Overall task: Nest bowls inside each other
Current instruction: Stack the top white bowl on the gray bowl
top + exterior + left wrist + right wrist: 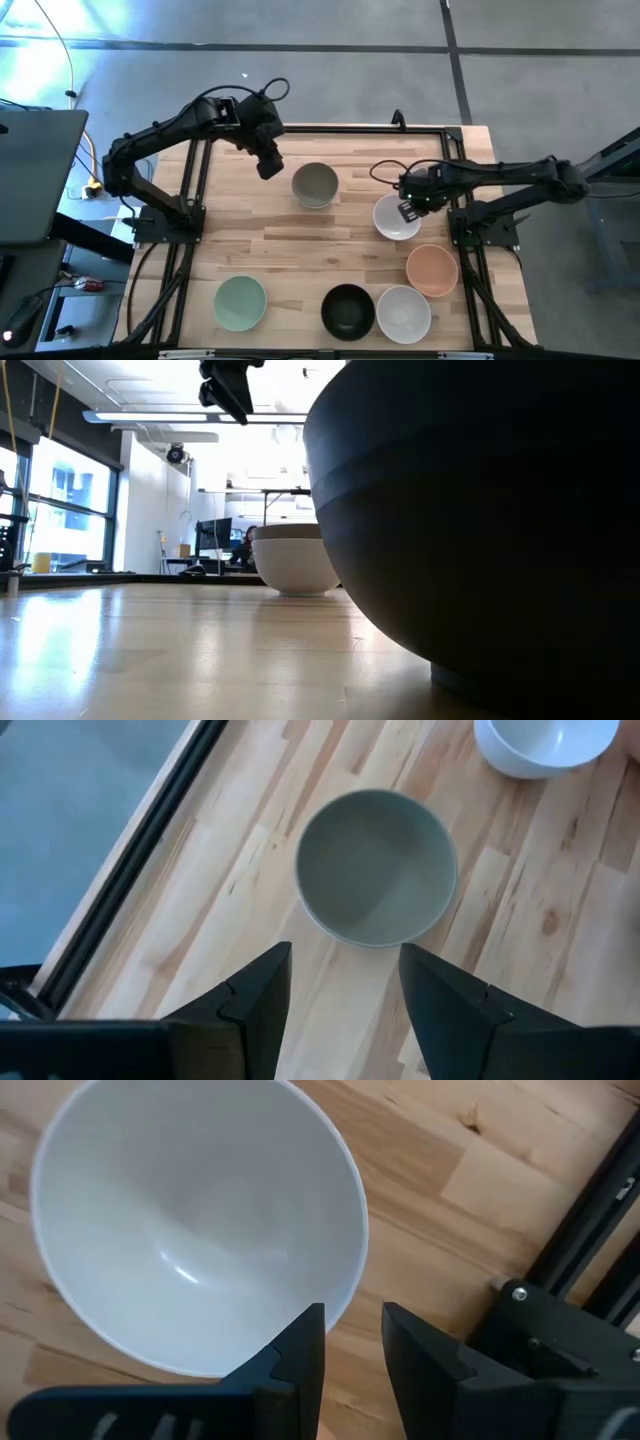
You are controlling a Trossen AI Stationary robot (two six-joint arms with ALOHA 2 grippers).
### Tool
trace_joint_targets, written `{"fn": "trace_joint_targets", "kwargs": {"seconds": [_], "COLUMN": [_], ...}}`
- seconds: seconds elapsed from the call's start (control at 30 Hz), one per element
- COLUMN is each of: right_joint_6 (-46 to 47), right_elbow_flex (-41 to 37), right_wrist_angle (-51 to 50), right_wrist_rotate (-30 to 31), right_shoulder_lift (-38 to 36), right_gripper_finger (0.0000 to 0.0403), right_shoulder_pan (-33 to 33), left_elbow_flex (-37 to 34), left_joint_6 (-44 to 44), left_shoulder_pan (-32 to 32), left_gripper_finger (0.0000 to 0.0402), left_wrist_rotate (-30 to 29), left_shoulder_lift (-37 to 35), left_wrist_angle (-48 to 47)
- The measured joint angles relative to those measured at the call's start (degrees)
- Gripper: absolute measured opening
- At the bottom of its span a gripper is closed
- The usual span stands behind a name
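The grey-olive bowl (315, 184) (377, 867) sits nested in a white bowl (296, 567) at the table's middle. My left gripper (268, 166) (345, 982) hangs open above the table just left of this pair and also shows in the low view (228, 392). A second white bowl (394, 219) (195, 1220) stands to the right. My right gripper (409, 210) (353, 1342) is open at that bowl's right rim, one finger over the inside and one outside. I see no touch. Along the near edge stand the mint bowl (240, 303), the black bowl (347, 311) (480, 510), a third white bowl (403, 313) and the peach bowl (432, 270).
A black metal frame (350, 129) runs along the table's far edge and down both sides near the arm bases (485, 225). Bare wood (260, 235) lies between the middle stack and the near row of bowls. A dark flat panel sits off the table's left.
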Motion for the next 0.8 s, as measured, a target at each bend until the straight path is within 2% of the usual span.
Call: {"fn": "trace_joint_targets", "kwargs": {"seconds": [0.47, 0.8], "right_joint_6": [0.46, 2.48], "right_elbow_flex": [-1.87, -9.12], "right_wrist_angle": [-0.58, 13.20], "right_wrist_rotate": [-0.94, -3.91], "right_shoulder_lift": [6.18, 2.65], "right_gripper_finger": [0.0094, 0.0094], "right_shoulder_pan": [-0.37, -0.26], "left_elbow_flex": [0.00, 0.00], "left_joint_6": [-0.64, -0.65], "left_shoulder_pan": [-1.23, -2.57], "left_gripper_finger": [0.0177, 0.0177], "left_wrist_rotate": [0.00, 0.00], "left_shoulder_lift": [-2.43, -2.49], "left_wrist_angle": [0.00, 0.01]}}
